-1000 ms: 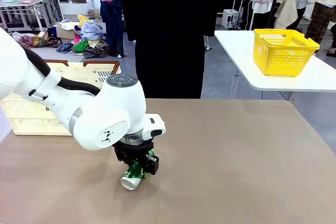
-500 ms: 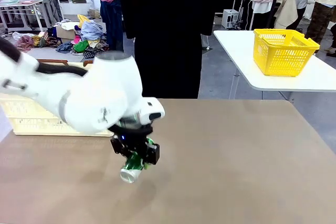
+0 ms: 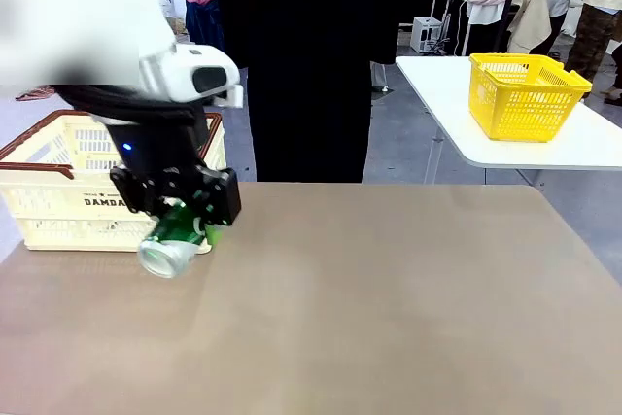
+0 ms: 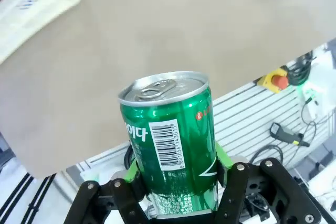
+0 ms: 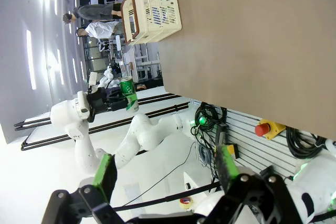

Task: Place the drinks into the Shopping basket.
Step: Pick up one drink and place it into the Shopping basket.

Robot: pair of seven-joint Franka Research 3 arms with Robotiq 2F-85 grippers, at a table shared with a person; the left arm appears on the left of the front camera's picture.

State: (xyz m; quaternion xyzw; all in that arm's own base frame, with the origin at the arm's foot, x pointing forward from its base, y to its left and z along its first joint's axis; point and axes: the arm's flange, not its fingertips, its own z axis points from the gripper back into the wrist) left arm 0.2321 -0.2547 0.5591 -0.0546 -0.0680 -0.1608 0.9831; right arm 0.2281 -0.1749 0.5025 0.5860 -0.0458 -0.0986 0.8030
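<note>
The left gripper (image 3: 180, 203) was clenched on the green can (image 3: 173, 237), held above the counter (image 3: 389, 298) just in front of the Shopping basket (image 3: 58, 206); lowering it in remained. The right gripper (image 5: 165, 174) stood released, holding nothing

Yellow basket (image 3: 523, 94) on white side table (image 3: 583, 148); person (image 3: 309, 65) behind brown table (image 3: 408, 298).

"DAMDA" on basket (image 3: 68, 203); barcode on can (image 4: 170, 145).
</note>
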